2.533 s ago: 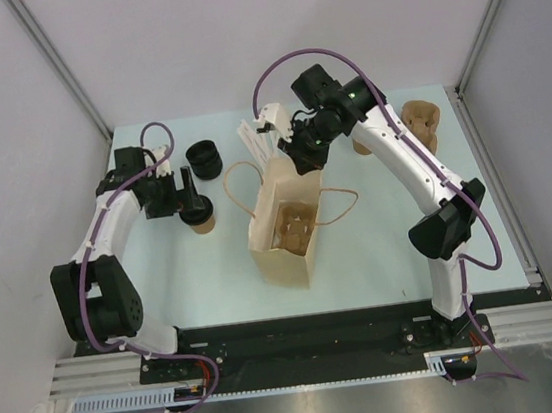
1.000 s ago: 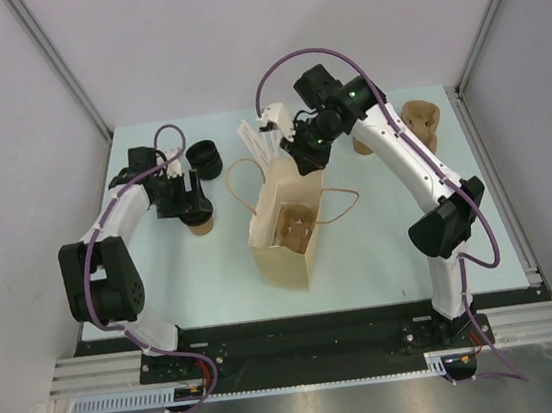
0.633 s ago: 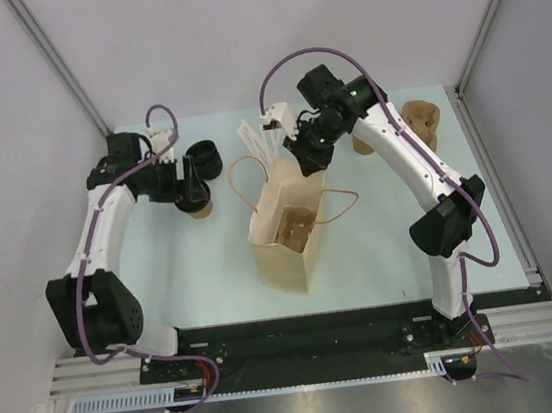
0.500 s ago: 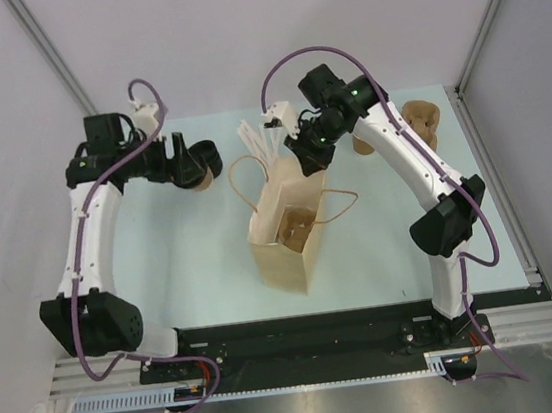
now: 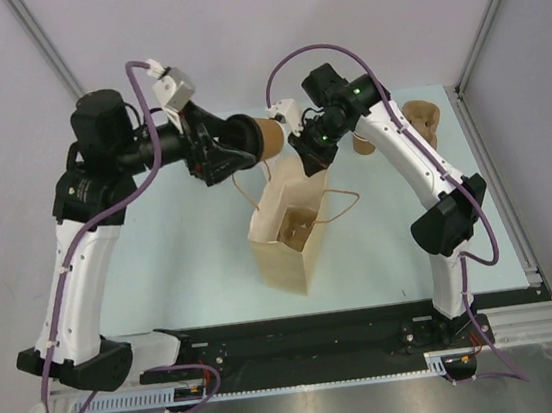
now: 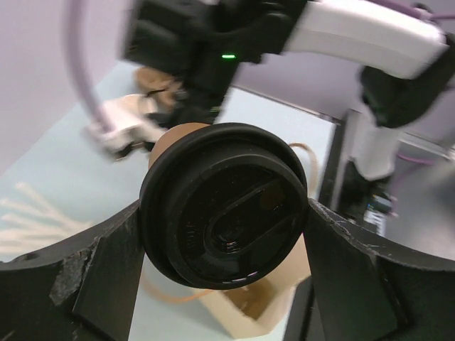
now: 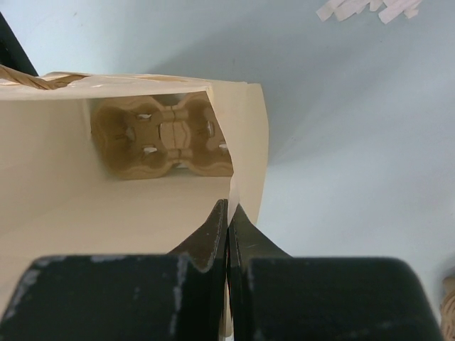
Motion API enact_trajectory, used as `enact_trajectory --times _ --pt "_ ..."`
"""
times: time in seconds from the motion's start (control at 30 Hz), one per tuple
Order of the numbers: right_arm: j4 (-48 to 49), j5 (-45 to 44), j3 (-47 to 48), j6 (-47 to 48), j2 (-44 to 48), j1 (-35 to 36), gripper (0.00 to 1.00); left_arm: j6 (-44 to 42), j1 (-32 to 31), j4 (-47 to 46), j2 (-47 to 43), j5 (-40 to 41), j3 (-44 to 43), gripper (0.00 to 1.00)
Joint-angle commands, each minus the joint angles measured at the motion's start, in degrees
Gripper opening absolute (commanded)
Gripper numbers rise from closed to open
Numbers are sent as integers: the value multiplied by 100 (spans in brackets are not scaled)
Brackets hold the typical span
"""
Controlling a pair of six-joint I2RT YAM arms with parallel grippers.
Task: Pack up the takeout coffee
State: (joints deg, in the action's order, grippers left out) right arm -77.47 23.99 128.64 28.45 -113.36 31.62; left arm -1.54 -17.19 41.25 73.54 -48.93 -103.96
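The takeout coffee (image 5: 265, 136), a tan paper cup with a black lid (image 6: 224, 204), hangs tipped on its side above the table, just left of the bag's top. My left gripper (image 5: 236, 149) is shut on it, its fingers (image 6: 106, 264) pressing the lid rim from both sides. The tan paper bag (image 5: 287, 227) stands upright and open at the middle, with a pulp cup carrier (image 7: 162, 138) at its bottom. My right gripper (image 7: 229, 210) is shut on the bag's upper wall (image 7: 245, 135), pinching the paper at the far rim (image 5: 306, 158).
A stack of pulp carriers (image 5: 423, 120) lies at the back right, with tan cups (image 5: 361, 144) beside it behind the right arm. White stir sticks (image 7: 364, 8) lie on the table behind the bag. The bag's twine handles (image 5: 341, 201) stick out sideways.
My left arm has lifted the coffee off the table at the left and swung it up and right towards the bag, tipping it sideways. The right gripper has kept its pinch on the bag.
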Motion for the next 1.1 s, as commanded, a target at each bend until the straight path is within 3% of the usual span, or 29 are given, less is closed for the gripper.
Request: enact_trajectory --times 0.0,0.17,0.47,0.63,0.87,1.07 --pt "-145 53 144 -199 68 -24 0 -433 -942 460 152 93 -133 26" --pt "-40 158 188 -217 209 -24 0 -1313 -1970 1147 389 1234 217 24" --pt "592 502 -532 -190 1078 -6 0 -1779 -2245 911 143 2624 1447 22" --pt "874 467 -1174 -243 1474 20 0 -1867 -2315 998 214 2888 1721 22" --pt "383 537 -1727 -305 1720 -129 0 -1982 -2315 972 222 2977 1783 21" --pt "-39 984 -2062 -454 1949 -348 19 -2218 -2315 990 284 2704 1818 21"
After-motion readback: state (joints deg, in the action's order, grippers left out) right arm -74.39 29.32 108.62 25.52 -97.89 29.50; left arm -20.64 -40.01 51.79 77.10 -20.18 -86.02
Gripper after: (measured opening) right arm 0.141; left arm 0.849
